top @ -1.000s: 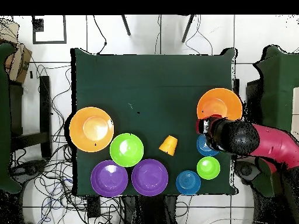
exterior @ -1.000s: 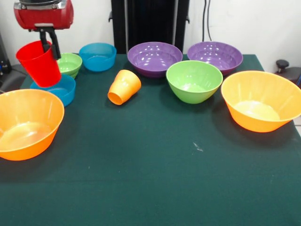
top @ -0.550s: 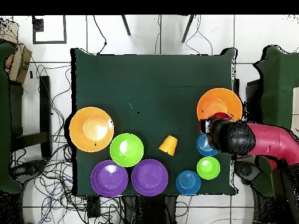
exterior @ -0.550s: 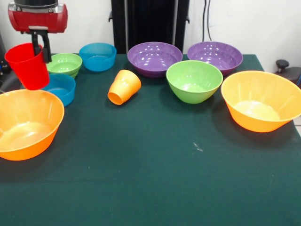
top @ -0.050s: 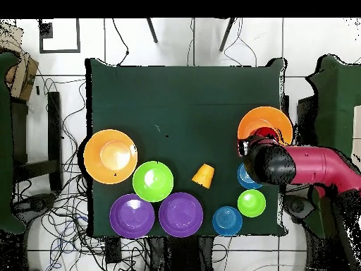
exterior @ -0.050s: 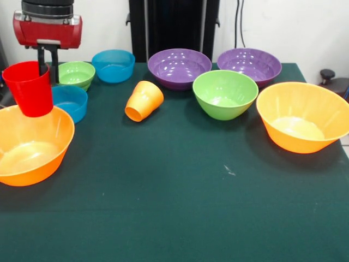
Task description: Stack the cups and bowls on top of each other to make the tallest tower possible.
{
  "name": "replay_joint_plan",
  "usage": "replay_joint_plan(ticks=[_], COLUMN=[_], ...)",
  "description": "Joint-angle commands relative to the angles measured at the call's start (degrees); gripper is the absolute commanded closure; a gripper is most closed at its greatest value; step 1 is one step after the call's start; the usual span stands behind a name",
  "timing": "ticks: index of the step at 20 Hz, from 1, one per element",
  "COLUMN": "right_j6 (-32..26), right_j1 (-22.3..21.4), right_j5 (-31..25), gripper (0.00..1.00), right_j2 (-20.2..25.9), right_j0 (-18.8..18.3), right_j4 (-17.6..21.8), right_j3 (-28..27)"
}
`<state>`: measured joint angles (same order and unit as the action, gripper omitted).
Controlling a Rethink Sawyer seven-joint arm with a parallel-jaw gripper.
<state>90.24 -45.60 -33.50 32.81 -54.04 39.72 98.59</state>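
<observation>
**Red cup now hanging over the left orange bowl**

Since a second ago the gripper (exterior @ -0.050s: pixel 44 61) has carried the red cup (exterior @ -0.050s: pixel 28 88) left and slightly down in the front view. It was in front of the small blue bowl (exterior @ -0.050s: pixel 70 101); now its lower part overlaps the far rim of the large orange bowl (exterior @ -0.050s: pixel 31 143) at the left edge. Cup is off the table, upright with a slight tilt, mouth up.

Claw: fingers closed on the cup's rim, one black finger visible down the right side of the wall. The red wrist housing sits above it in the upper left of the frame.

In the overhead view the arm (top @ -0.050s: pixel 310 166) covers most of the cup. Only a red sliver shows at the lower edge of the orange bowl (top @ -0.050s: pixel 264 125) at right.

Everything else is unmoved:
- orange cup (exterior @ -0.050s: pixel 143 100) lies on its side, centre-left, mouth towards the upper right, ridged band near the rim
- small green bowl (exterior @ -0.050s: pixel 76 73) and second small blue bowl (exterior @ -0.050s: pixel 113 65) at upper left
- two purple bowls (exterior @ -0.050s: pixel 179 67) (exterior @ -0.050s: pixel 249 65) along the top
- medium green bowl (exterior @ -0.050s: pixel 224 93) in front of them
- second large orange bowl (exterior @ -0.050s: pixel 304 115) at right

All are glossy plain plastic on a dark green table (exterior @ -0.050s: pixel 180 207). No tower yet, nothing nested. No readable labels or writing.
</observation>
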Motion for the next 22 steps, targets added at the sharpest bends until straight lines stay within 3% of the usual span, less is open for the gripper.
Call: replay_joint_plan(ticks=[1,10,22], right_j6=[-10.35,-10.05,-7.51], right_j1=[4.58,7.43,13.20], right_j5=[-0.29,1.50,3.94], gripper=[1.00,1.00,1.00], right_j2=[2.03,1.38,0.55], right_j0=[-0.02,-1.63,0.23], right_j4=[4.77,6.01,8.29], right_j3=[-5.12,-4.81,-8.04])
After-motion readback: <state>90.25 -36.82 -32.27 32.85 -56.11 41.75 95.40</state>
